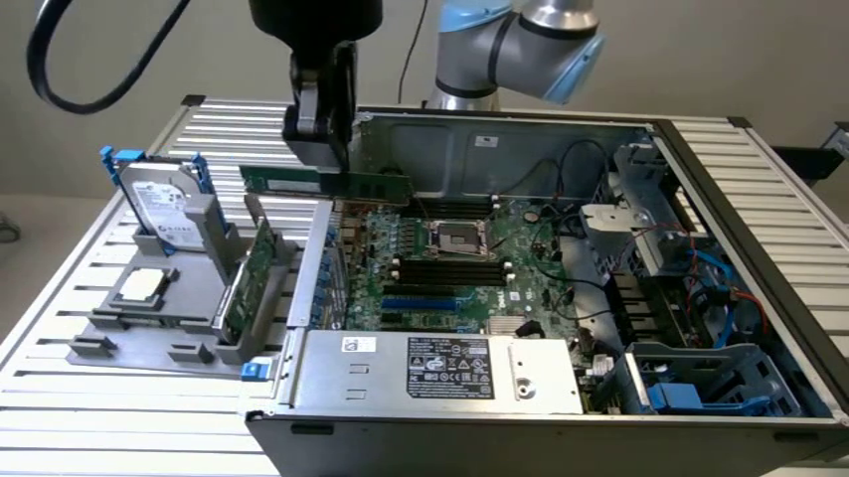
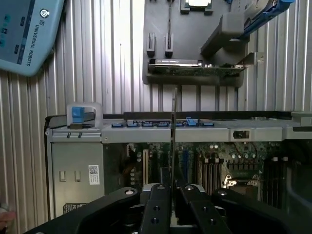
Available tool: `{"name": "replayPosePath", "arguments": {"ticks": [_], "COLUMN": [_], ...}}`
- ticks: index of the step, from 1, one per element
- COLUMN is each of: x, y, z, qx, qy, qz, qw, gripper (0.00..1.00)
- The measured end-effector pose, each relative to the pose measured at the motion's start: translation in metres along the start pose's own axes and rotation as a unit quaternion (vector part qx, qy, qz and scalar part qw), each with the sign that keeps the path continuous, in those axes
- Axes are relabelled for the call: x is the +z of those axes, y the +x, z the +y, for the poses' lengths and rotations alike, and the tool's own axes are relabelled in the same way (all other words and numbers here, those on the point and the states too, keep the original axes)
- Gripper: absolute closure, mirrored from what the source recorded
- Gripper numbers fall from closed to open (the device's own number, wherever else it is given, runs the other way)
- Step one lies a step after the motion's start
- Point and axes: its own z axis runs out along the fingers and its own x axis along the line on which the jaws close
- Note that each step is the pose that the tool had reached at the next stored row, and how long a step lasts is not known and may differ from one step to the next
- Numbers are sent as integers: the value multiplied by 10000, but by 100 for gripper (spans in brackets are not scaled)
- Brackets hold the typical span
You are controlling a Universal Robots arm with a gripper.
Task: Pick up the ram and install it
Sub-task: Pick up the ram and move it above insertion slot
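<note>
One: One stick in the claw [image 1: 322,159], is that right?
Two: Yes. The claw is nearly closed, its two black fingers [image 2: 158,204] pinched on the ram [image 1: 325,184], which is held in the air.
One: How does the ram sit?
Two: In the exterior view it lies level, gripped near its middle, with a green end sticking out on each side. In the wrist view it is edge-on, a thin line running out from between the fingers.
One: Where is it over the scene?
Two: High over the open computer case [image 1: 438,149], about at the case's wall on the exterior view's left, next to the grey parts holder [image 1: 133,333]. It is clear of the motherboard [image 1: 531,268]. The black memory slots [image 1: 451,268] lie lower, just beside the processor socket [image 1: 454,237], and the ram is apart from them.
One: What stands in the holder?
Two: A hard drive [image 1: 166,204] upright in a blue frame, a tall green expansion card [image 1: 246,283] on edge, and a processor chip [image 1: 142,286] lying flat.
One: Anything more?
Two: A power supply [image 1: 438,368] fills the case's near end. Everything rests on a slatted metal tabletop [image 1: 80,417], and a pale blue pendant [image 2: 24,34] marked Universal Robots lies on the slats.
</note>
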Motion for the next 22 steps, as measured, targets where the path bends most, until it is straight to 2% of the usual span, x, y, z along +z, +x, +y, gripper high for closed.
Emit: {"name": "replayPosePath", "arguments": {"ticks": [12,22], "x": [65,201], "y": [-315,-644], "z": [-428,-734], "qx": [0,1], "qy": [0,1], "qz": [15,40], "qw": [10000,10000], "gripper": [86,86]}}
